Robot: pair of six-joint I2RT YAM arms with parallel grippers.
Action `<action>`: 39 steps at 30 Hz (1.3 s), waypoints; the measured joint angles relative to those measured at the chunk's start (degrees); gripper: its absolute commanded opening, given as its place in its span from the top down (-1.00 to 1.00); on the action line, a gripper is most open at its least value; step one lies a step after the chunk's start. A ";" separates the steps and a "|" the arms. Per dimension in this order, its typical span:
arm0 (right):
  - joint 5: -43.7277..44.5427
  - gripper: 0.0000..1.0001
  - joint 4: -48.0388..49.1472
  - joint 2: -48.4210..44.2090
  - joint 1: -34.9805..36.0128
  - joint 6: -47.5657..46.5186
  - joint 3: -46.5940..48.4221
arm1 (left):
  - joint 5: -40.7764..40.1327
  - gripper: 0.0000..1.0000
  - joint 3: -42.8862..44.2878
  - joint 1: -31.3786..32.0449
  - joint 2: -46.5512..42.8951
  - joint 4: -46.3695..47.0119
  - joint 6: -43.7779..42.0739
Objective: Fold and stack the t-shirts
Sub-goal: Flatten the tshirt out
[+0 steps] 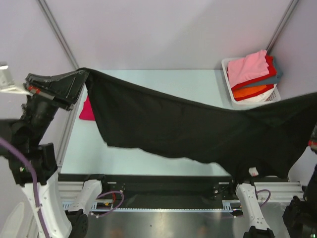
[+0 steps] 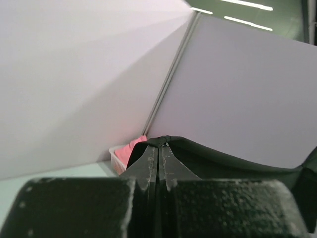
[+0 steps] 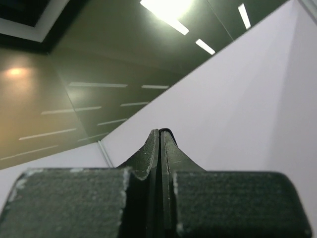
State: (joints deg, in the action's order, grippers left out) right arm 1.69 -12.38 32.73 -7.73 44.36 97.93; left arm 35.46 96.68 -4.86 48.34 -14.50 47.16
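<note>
We hold the black shirt (image 1: 188, 124) stretched above the worktop (image 1: 173, 82), left claw (image 2: 159, 144) and right claw (image 3: 159, 134) each clamped on an edge, so it hangs between them.

A white slatted basket (image 1: 228, 82) sits at the far right corner of the pale table (image 1: 173, 82).

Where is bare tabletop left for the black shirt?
Bare table shows along the back wall, between the black cloth t-shirt's raised edge and the white slatted plastic basket, and at the near left, between its hanging hem and the front rail. Crowded: the far right corner with the full basket, and the left edge, where a magenta cloth lies.
</note>
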 measured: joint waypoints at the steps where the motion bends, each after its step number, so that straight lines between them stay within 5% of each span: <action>1: 0.00 1.00 -0.02 0.94 0.00 0.50 -0.59 | -0.33 0.99 -1.51 0.00 0.50 0.00 0.17; 10: -6.12 1.00 3.02 20.65 0.13 7.93 -17.55 | -3.65 0.99 -21.49 -0.04 18.95 3.04 1.51; 15: -9.40 1.00 2.64 38.18 0.72 9.99 -18.78 | -4.57 0.99 -23.32 -0.11 32.09 3.93 3.74; 22: -15.08 1.00 -0.22 55.21 0.46 11.52 1.51 | -3.32 0.99 -1.70 0.26 47.32 5.88 6.23; 30: -25.40 1.00 2.73 68.96 -5.20 15.47 35.71 | -0.48 0.99 37.33 0.46 63.45 8.52 10.43; 34: -31.34 1.00 9.42 67.84 -7.19 18.01 28.92 | 0.46 1.00 36.87 0.48 64.76 11.30 10.78; 39: -37.53 1.00 19.04 65.24 -7.17 20.15 3.26 | 0.17 1.00 16.44 1.03 63.30 13.27 7.63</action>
State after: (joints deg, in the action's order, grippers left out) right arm -35.83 6.66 97.97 -14.90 64.51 101.19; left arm 35.64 113.12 -3.84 111.63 -1.23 54.78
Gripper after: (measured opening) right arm 0.012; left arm 0.008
